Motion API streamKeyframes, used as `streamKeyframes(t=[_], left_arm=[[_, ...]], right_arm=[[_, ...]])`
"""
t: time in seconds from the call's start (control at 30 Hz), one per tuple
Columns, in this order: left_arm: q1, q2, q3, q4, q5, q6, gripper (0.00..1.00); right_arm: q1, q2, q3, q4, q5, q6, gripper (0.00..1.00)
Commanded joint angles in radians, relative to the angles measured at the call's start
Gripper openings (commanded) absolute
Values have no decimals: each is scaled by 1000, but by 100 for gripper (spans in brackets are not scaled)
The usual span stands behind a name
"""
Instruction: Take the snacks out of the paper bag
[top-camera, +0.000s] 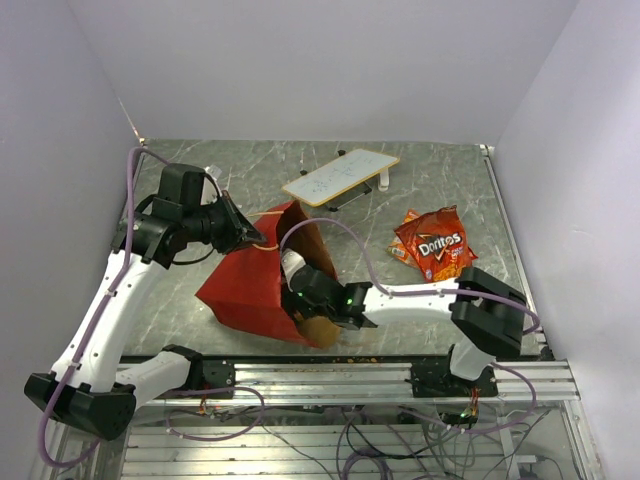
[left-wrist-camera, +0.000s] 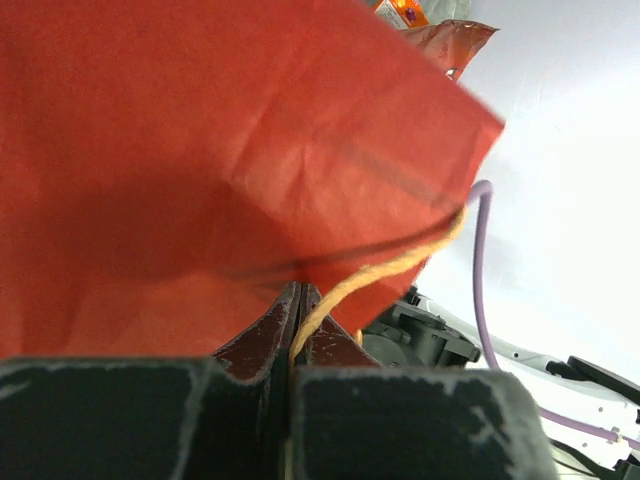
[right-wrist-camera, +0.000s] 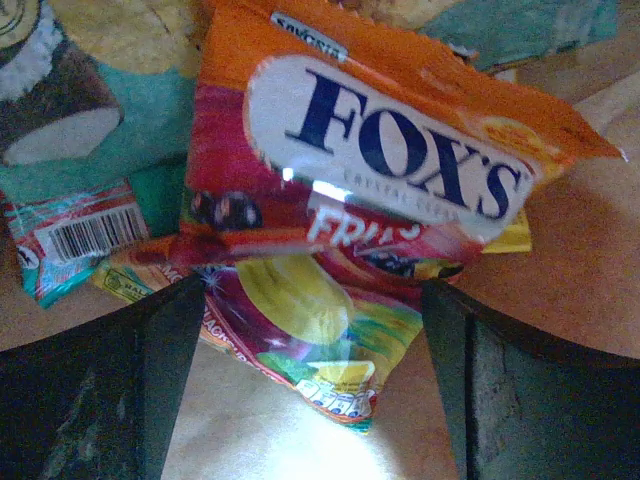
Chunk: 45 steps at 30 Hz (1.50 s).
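Paper bag (top-camera: 250, 285) lies on its side on the grey table (top-camera: 450, 170) with its mouth turned rightward. The left gripper (left-wrist-camera: 297, 305) holds up its far rim, jaws pinched tight on the yellow string handle (left-wrist-camera: 390, 270). The right gripper (right-wrist-camera: 315, 340) reaches into the mouth with jaws spread wide, holding nothing. A Fox's candy pack (right-wrist-camera: 380, 160) lies between them, partly over a teal packet (right-wrist-camera: 140, 130). A red Doritos bag (top-camera: 433, 243) rests on the table, well apart to the right.
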Motion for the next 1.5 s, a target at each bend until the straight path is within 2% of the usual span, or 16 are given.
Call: streamKeyframes(t=[0.0, 0.1, 0.37, 0.53, 0.8, 1.03, 1.2, 1.47], left_arm=[[7, -11, 8, 21, -5, 4, 7], [8, -14, 12, 27, -8, 2, 7], [8, -17, 2, 42, 0, -1, 7], [8, -7, -10, 45, -5, 8, 7], [8, -16, -18, 59, -7, -13, 7], [10, 1, -6, 67, -6, -10, 7], [10, 6, -9, 69, 0, -7, 7], [10, 29, 30, 33, 9, 15, 7]], right_arm=[[6, 73, 47, -12, 8, -20, 87], [5, 102, 70, -16, -7, -11, 73], [5, 26, 38, 1, 3, 7, 17], [5, -38, 12, 13, 30, -5, 0], [6, -155, -20, -13, 102, -21, 0], [6, -255, -28, -24, 90, -71, 0], [4, -245, -45, -2, 113, -41, 1], [2, -100, 28, 56, 102, -28, 39]])
